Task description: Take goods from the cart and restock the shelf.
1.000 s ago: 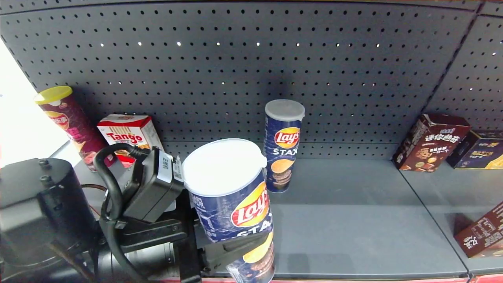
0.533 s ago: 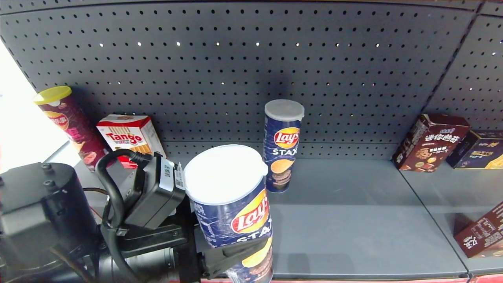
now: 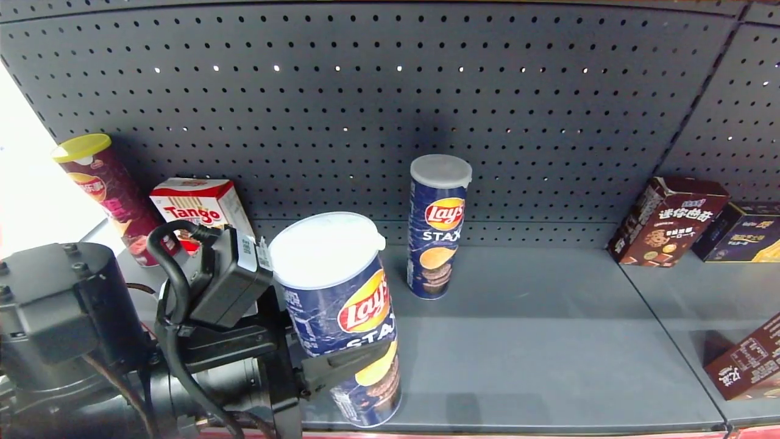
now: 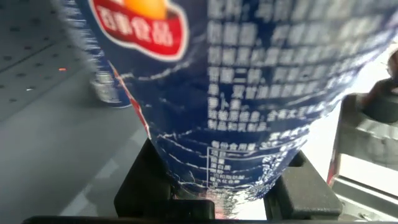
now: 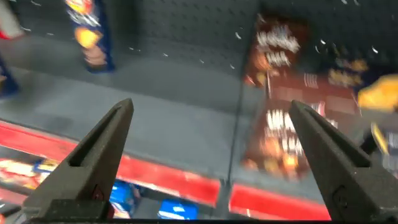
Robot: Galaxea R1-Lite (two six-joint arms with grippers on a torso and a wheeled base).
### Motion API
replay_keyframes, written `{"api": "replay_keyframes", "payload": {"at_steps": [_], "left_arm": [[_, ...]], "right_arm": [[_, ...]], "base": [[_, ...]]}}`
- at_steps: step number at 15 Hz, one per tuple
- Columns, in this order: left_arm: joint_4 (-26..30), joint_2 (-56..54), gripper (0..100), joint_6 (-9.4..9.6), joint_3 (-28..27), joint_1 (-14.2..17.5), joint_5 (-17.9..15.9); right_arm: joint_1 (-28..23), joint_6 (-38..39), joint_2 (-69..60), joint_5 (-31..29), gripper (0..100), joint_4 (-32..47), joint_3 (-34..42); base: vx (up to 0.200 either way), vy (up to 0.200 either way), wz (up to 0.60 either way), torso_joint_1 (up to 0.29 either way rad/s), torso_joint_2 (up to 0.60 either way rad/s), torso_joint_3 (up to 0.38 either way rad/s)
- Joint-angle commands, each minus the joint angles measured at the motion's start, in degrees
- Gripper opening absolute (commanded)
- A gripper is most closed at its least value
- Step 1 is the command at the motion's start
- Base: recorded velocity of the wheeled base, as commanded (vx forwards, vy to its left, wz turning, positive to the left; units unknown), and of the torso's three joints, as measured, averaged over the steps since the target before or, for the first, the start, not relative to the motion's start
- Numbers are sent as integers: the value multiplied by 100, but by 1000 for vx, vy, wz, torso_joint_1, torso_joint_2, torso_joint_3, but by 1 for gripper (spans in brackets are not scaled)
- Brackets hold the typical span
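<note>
gripping a blue chip can point(image 3: 338, 305) at the shelf point(image 3: 536, 341) front edge, left tool point(image 3: 334, 367) is clamped; right tool point(image 5: 211, 107) gapes wide, empty.

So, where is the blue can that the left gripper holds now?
Head view, lower left: the held blue can sits in the left gripper at the shelf front edge, nearer than and left of the standing blue can.

I identify a shop: a grey display shelf point(image 3: 548, 341) with a pegboard back point(image 3: 365, 91), stocked with chip cans point(image 3: 439, 225) and snack boxes point(image 3: 667, 222).
</note>
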Motion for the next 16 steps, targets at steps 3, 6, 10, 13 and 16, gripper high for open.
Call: {"api": "replay_keyframes", "payload": {"at_steps": [3,6,10,13,16], "left_arm": [[-91,112,0,-3,-38,88,-52],[-205,191,0,-3,-2,141,-70],[-223,226,0,-11,-64,317,-70],[-310,287,0,-20,-38,378,-61],[-310,252,0,-20,103,493,-61]], "right_arm": [[509,-98,2103,758,100,-581,-910],[958,-151,3176,793,100,-1407,-1103],[1705,-142,4125,960,100,-1864,-1147],[1696,-159,5065,1373,100,-2866,-1244],[1705,-353,5927,1725,100,-3393,-1666]], "base": [[0,0,0,0,0,0],[0,0,0,0,0,0],[0,0,0,0,0,0],[0,0,0,0,0,0],[0,0,0,0,0,0]]}}
